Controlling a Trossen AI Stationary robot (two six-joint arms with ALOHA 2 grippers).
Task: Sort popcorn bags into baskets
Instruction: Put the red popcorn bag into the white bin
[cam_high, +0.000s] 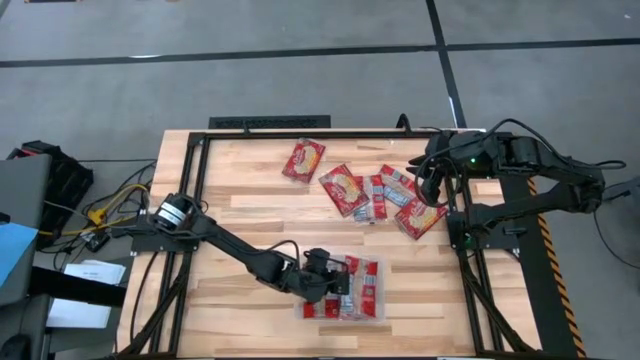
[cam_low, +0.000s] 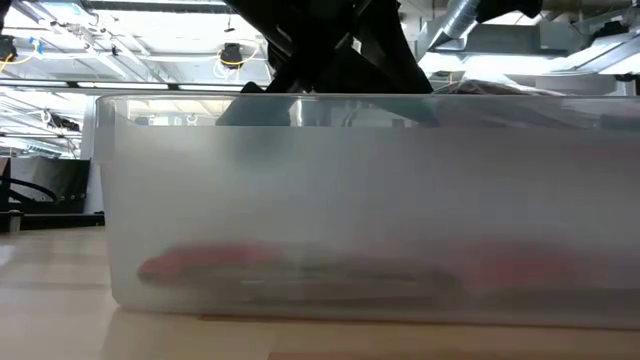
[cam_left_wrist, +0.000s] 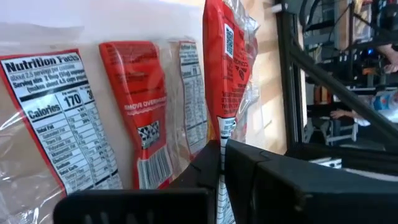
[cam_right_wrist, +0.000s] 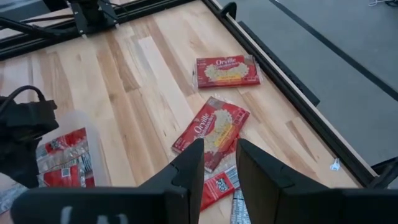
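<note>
Left wrist view: left gripper (cam_left_wrist: 221, 180) is pressed onto a narrow packet (cam_left_wrist: 227, 68), held upright over the bin (cam_high: 378, 312), likely for slotting beside packets (cam_left_wrist: 134, 118) already inside. Right gripper (cam_right_wrist: 219, 163), slightly open w/ nothing held, hovers over the loose pile (cam_high: 375, 192) at the table's (cam_high: 240, 200) far right, approx. lined up for the next pick. Low view: bin wall blurs contents; count unclear.

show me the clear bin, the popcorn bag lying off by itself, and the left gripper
clear bin (cam_high: 378, 290), high view, its right wall.
lone popcorn bag (cam_high: 303, 159), high view, its middle.
left gripper (cam_high: 333, 274), high view, between its fingertips, over the bin.
</note>
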